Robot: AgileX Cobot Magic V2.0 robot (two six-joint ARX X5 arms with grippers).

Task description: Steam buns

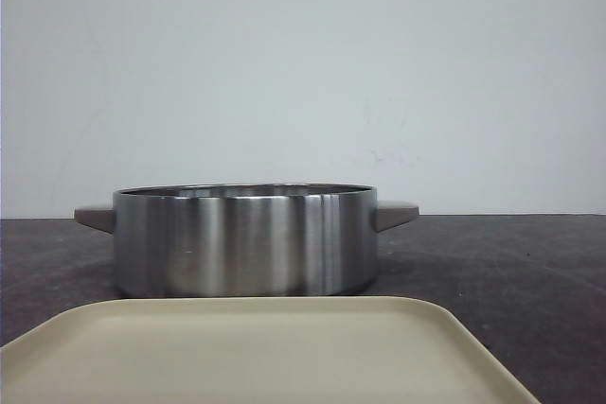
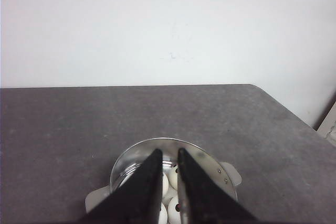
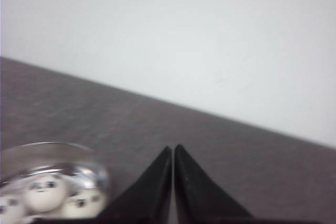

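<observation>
Inside the pot [image 1: 244,238], buns [image 3: 44,192] sit partly hidden; left claw [image 2: 169,157] slightly parted, right claw [image 3: 172,151] closed.

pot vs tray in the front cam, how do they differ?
The pot is brushed, shiny metal; the tray is matte cream.
The pot is round with tall walls and two side handles; the tray is flat, low-rimmed, with rounded corners.
The pot holds the buns, seen in the wrist views; the tray shows nothing on the part in view.
The tray sits nearer the camera, the pot behind it. Both rest on the dark table.
</observation>
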